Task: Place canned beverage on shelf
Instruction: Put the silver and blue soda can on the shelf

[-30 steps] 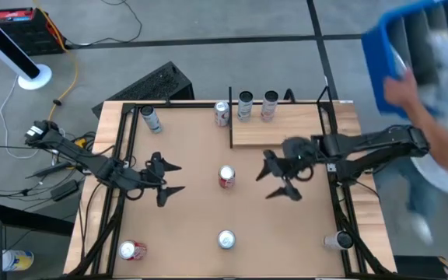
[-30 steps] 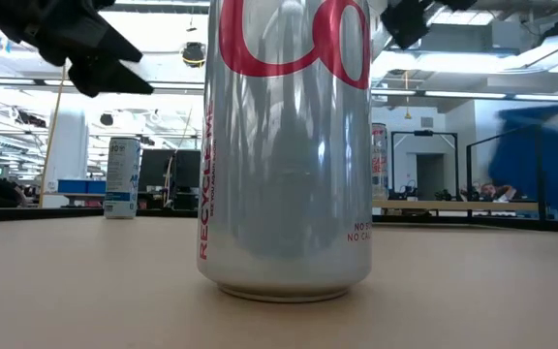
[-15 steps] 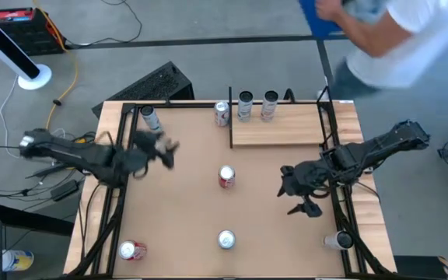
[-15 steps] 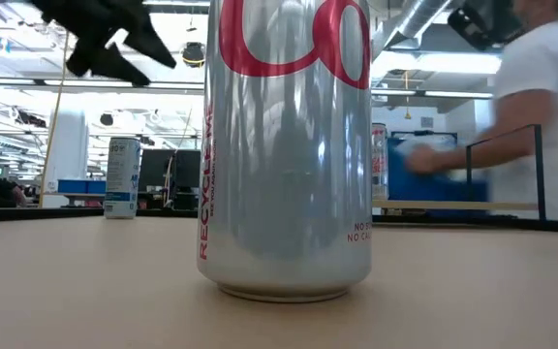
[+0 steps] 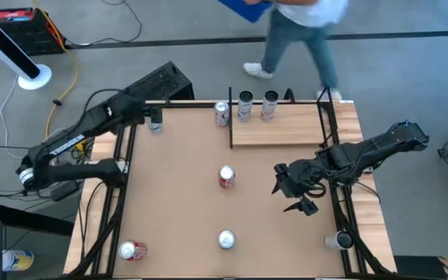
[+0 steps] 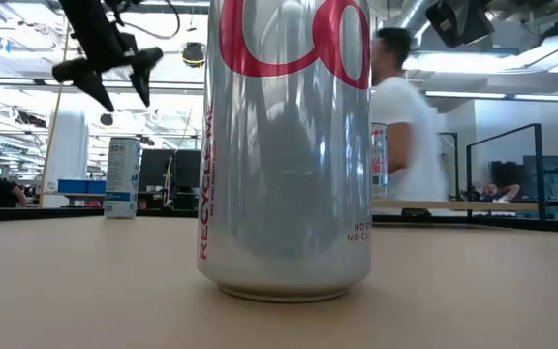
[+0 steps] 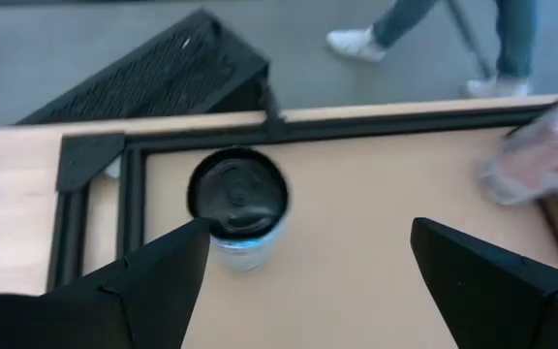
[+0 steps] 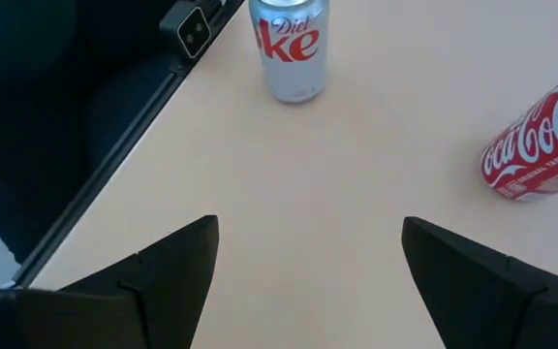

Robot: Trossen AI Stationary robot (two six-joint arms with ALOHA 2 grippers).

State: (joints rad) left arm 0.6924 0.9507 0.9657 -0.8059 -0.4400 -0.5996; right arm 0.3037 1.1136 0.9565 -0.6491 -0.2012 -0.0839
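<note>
Looking straight down from the high view, I see my left gripper (image 5: 155, 117) stretched to the far left corner of the table (image 5: 185, 210), right over a blue and white can (image 5: 155, 125). My right gripper (image 5: 294, 190) hangs over the right side of the table with its fingers spread, gripping nothing. The shelf (image 5: 278, 128) lies at the far right, a pale board with two cans (image 5: 257, 105) on its far edge and a red and white can (image 5: 222, 113) just beside its left post. A red can (image 5: 226, 176) stands mid-table, a silver can (image 5: 225, 239) nearer the front edge, an upright can at the front left corner. A person (image 5: 298, 35) walks on the floor beyond.

In the low view the silver can (image 6: 287, 145) fills the middle. My left gripper (image 6: 109, 78) hovers above the blue and white can (image 6: 122, 177), fingers apart. The person (image 6: 405, 136) is blurred behind.

My left wrist view looks down on the blue and white can (image 7: 236, 206), upright by the black corner frame (image 7: 95, 165), my open fingers (image 7: 158, 271) to either side and not touching it. Something blurred at the edge may be another can.

My right wrist view shows my fingers (image 8: 177, 257) wide apart over bare table, the silver can (image 8: 290, 44) and the red can well beyond them.
</note>
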